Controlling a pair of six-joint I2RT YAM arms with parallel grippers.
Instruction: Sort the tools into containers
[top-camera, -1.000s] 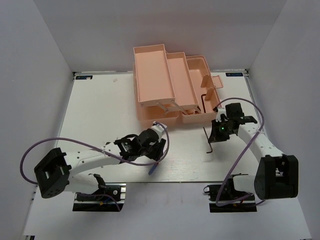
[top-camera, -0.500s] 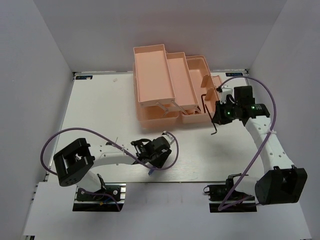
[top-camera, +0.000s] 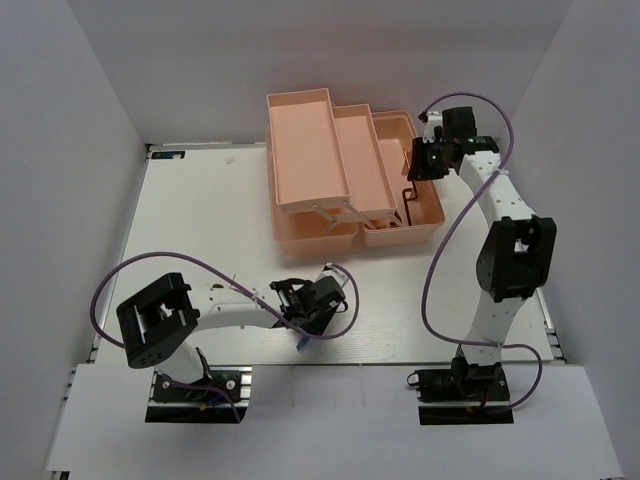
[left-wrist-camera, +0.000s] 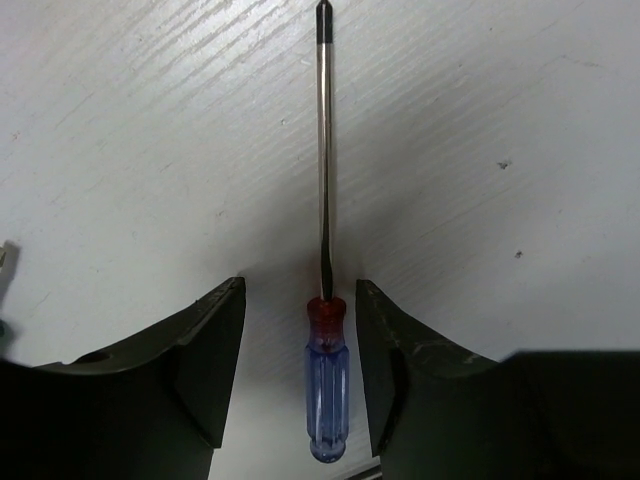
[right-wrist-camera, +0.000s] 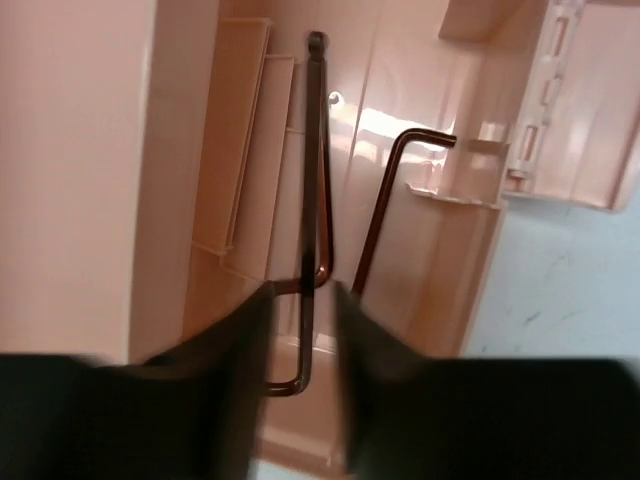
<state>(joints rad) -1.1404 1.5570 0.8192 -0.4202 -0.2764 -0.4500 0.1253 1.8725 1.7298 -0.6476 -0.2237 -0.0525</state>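
The thin blue-handled screwdriver (left-wrist-camera: 327, 390) lies flat on the white table, near the front edge (top-camera: 303, 343). My left gripper (left-wrist-camera: 300, 285) is open and straddles its handle without touching it, low over the table (top-camera: 306, 318). The salmon-pink toolbox (top-camera: 300, 150) stands open at the back. My right gripper (top-camera: 421, 160) hovers over its right compartment (right-wrist-camera: 80, 150). Its blurred jaws stand close on either side of a dark hex key (right-wrist-camera: 312, 180) that points down into the box. Another hex key (right-wrist-camera: 385, 215) lies in the compartment (top-camera: 408, 195).
The toolbox's stepped trays (top-camera: 355, 160) fan out to the left of the deep compartment. A latch flap (right-wrist-camera: 570, 100) sticks up at the box's right edge. My left arm's purple cable (top-camera: 150, 265) loops above the table.
My right arm has carried the hex key from the table beside the box up over the right compartment. My left gripper has shifted slightly, staying over the blue screwdriver.
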